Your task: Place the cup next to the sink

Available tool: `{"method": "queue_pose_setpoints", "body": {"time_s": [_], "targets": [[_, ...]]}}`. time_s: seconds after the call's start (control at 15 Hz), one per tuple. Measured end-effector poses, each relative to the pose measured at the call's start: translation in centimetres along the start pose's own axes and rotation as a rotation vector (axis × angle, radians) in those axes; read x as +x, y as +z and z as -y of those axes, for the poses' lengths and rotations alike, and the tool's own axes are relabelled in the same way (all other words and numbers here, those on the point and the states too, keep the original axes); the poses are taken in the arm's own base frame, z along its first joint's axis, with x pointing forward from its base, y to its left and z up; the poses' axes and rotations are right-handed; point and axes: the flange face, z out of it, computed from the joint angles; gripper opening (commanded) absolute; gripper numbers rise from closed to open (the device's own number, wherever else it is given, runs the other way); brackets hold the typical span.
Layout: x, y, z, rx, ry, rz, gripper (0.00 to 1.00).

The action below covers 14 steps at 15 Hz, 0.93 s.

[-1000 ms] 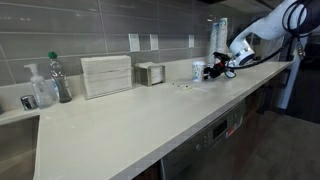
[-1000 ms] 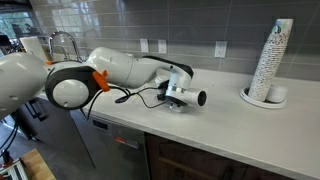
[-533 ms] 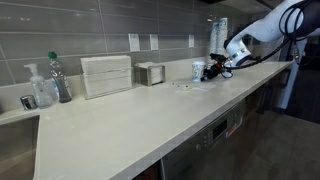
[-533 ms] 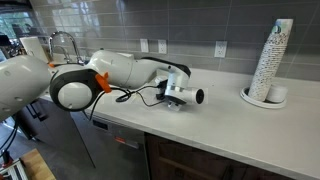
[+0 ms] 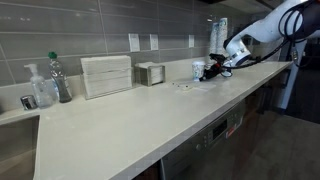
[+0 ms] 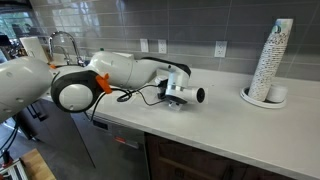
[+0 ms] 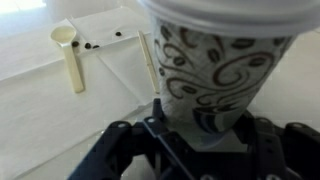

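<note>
In the wrist view a white paper cup (image 7: 215,60) with a dark swirl pattern fills the middle, standing upright on the counter. My gripper (image 7: 205,140) is shut on its lower part, one finger on each side. In an exterior view the cup (image 5: 198,70) stands at the far end of the counter with the gripper (image 5: 211,70) against it. From the opposite side the gripper (image 6: 184,93) hides the cup. The sink (image 5: 12,116) lies at the other end of the counter, by the faucet (image 6: 61,42).
A tall stack of paper cups (image 6: 271,60) stands near the wall beside the gripper. A small spoon (image 7: 68,50) and a stir stick (image 7: 148,62) lie behind the cup. Soap bottles (image 5: 42,90), a white rack (image 5: 106,75) and a napkin holder (image 5: 150,73) line the wall.
The jaws have closed onto the cup. The arm and the cup have hardly moved.
</note>
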Motion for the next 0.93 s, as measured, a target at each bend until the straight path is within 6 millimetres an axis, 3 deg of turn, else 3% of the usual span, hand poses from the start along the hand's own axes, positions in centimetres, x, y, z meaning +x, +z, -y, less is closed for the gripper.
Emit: {"method": "queue_pose_setpoints", "body": {"time_s": [0.33, 0.67, 0.93], "targets": [[-2.1, -0.6, 0.3, -0.002, -0.03, 0.005, 0.41], [-7.8, -0.1, -0.6, -0.065, -0.072, 0.027, 0.41], [-12.3, 2.9, -2.4, -0.155, -0.109, -0.007, 0.41]]}}
